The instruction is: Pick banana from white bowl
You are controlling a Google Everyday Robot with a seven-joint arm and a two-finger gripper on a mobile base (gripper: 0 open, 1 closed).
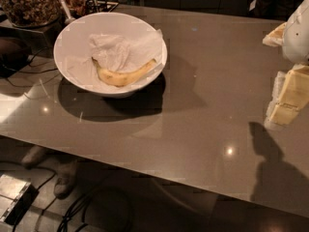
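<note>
Pale-yellow gripper (287, 95) hangs at the right edge above the table (203, 105). It is open; it carries nothing. At far left, well apart, the banana (123, 76) lies on a crumpled napkin (116, 50) inside the white bowl (63, 37). Recommended approach: descend from above, clear the rim, and close across the banana's middle.

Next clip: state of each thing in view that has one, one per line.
banana: unpeeled, lying inside the white bowl, ungrasped.
white bowl: upright on the table, lined with a paper napkin.
paper napkin: crumpled, under the banana.
glass bowl of nuts: upright, filled, top left corner.
end effector: at the right edge, above the table, apart from the bowl and banana.
</note>
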